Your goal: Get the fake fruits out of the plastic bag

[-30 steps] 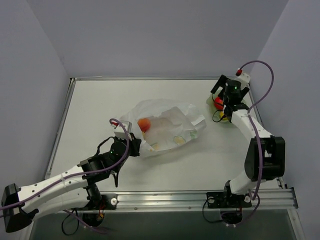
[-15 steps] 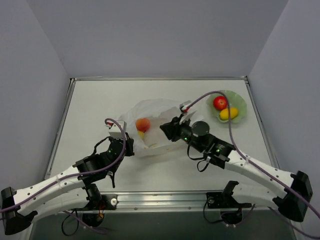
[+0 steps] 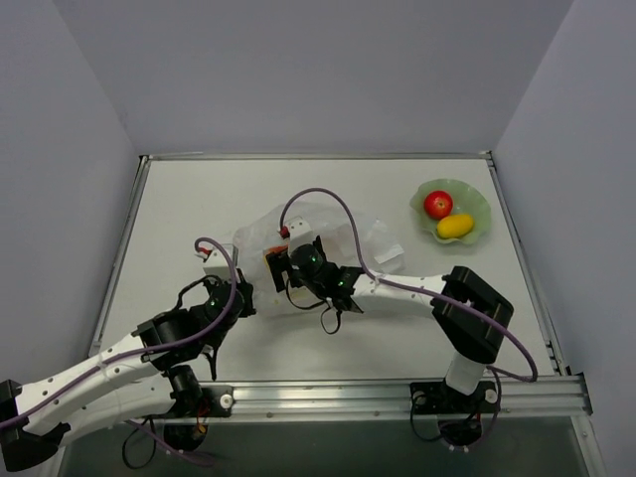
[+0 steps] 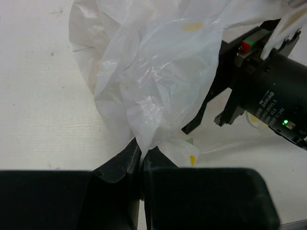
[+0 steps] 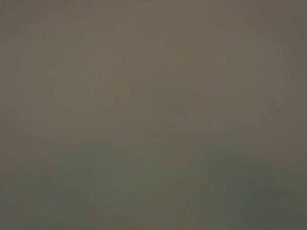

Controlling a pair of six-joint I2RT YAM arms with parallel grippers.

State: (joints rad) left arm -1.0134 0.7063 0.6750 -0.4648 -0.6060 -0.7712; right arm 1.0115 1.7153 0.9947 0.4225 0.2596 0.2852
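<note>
The thin translucent white plastic bag [image 3: 328, 231] lies crumpled near the middle of the table, its mouth turned toward the arms. The left gripper [image 4: 142, 160] has its fingers pressed together on a fold of the bag's edge, pinning it. The right gripper [image 3: 279, 266] is pushed into the bag's mouth. Its fingers stand apart, though the right wrist view is a blank grey. A speck of orange [image 3: 270, 257] just beside that gripper may be a peach, though it is too small to be sure. Two fruits are already out: a glossy red plastic apple [image 3: 437, 205] and a yellow oval plastic fruit [image 3: 454, 227] sit touching in the pale green wavy-edged dish [image 3: 481, 207], well apart from the bag at the far right. The task looks roughly half done, with whatever is in the bag left to fetch. Everything rests on a white tabletop [image 3: 189, 214] edged by a metal rail [image 3: 348, 396], enclosed by plain lilac-grey walls [image 3: 298, 70].
</note>
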